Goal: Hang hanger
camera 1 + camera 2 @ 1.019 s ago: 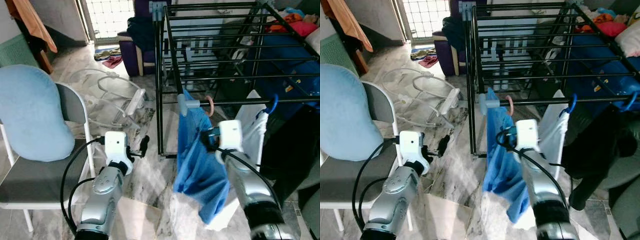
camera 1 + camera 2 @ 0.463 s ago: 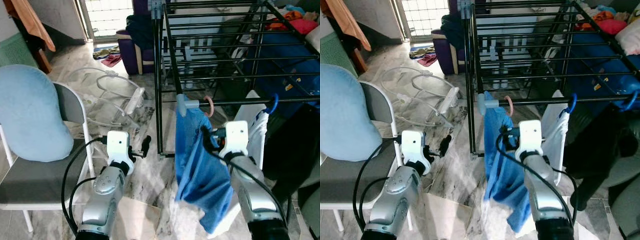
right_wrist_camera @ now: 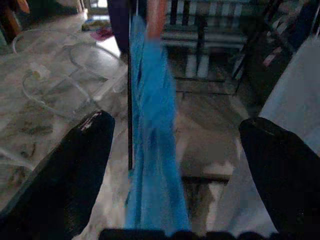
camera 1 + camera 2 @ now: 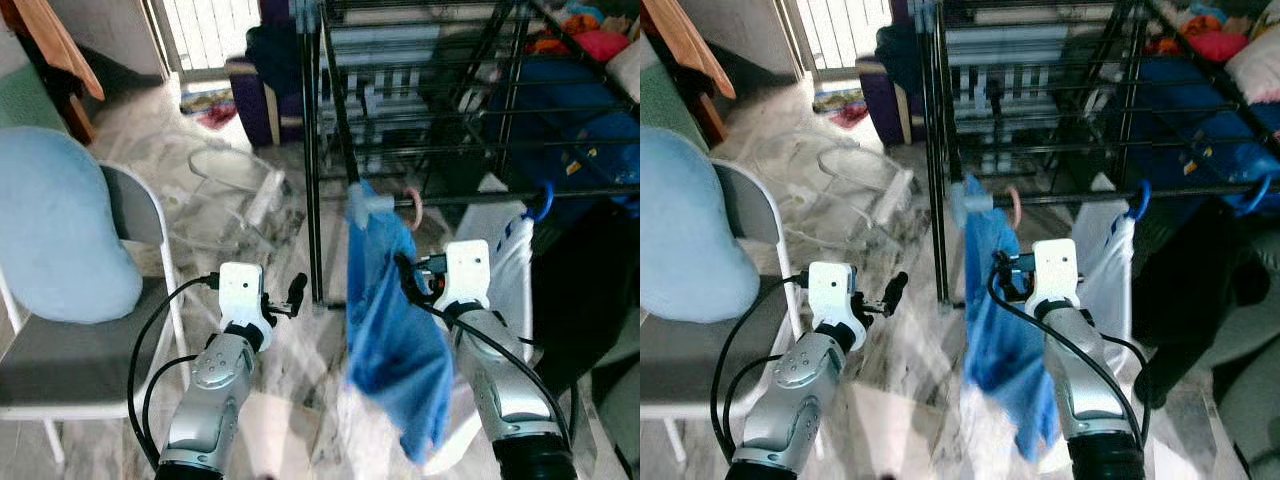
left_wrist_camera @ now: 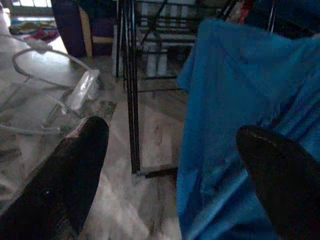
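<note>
Since the earlier frame the right arm had drawn back from the black metal drying rack (image 4: 420, 190). In the head view, the pink plastic hanger (image 4: 414, 208) with its blue cloth garment (image 4: 395, 330) hung on the rail, at twelve o'clock from the right claw (image 4: 408, 278); hanging looked done, retreat due next. The right wrist view showed that claw spread open, empty. In the left wrist view, the left claw (image 5: 175, 175) gaped idle.

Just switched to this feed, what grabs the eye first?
A blue garment hangs from the black drying rack by a pink hanger hook, right ahead. The right hand, fingers spread, is beside the cloth. A pale blue cushion sits on the chair at left.
</note>
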### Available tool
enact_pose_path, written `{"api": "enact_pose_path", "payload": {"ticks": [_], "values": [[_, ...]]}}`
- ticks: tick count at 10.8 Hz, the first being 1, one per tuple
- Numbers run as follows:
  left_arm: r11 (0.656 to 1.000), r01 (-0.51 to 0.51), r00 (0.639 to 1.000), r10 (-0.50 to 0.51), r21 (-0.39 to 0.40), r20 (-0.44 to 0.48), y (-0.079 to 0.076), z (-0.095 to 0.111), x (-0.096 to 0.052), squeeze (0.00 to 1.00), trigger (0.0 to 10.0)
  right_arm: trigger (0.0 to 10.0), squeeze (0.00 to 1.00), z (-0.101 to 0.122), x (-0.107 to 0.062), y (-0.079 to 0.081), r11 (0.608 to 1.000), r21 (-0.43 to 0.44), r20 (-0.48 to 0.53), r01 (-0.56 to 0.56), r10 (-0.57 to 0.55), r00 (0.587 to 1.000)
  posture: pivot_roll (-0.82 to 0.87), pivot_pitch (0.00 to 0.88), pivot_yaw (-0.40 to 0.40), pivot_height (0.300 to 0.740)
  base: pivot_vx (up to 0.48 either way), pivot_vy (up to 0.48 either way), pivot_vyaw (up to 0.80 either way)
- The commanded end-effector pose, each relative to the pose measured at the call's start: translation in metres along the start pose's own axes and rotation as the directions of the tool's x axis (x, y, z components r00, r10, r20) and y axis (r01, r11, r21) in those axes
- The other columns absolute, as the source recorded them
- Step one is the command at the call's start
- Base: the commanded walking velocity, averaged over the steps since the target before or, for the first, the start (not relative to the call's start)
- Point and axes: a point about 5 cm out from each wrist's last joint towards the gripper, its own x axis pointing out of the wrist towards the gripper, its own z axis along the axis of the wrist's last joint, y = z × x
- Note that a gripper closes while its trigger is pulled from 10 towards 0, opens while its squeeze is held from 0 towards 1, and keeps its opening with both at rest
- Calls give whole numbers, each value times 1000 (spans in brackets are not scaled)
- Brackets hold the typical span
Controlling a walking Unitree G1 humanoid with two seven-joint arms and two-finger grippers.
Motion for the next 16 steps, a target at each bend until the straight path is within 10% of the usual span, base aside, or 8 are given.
{"api": "enact_pose_path", "payload": {"ticks": [1,9,11,16], "values": [[1000,-2,1000,2,12,-3,0,1,-2,0,10000,10000,1000,5,1,2,1000,16,13,-9,9,1000,-37,61,31,740,-337,0,0],[999,-10,1000,10,38,-10,3,1,0,0,10000,10000,984,7,7,8,999,48,6,-25,25,1000,-30,39,35,740,-350,0,0],[999,-4,1000,4,38,7,2,3,0,0,10000,10000,0,10,9,10,999,47,5,-22,22,1000,-30,39,35,740,-174,0,0],[1000,-26,998,25,8,54,6,7,-3,0,10000,10000,0,17,14,21,994,-5,24,-106,106,994,-28,38,28,740,0,0,0]]}}
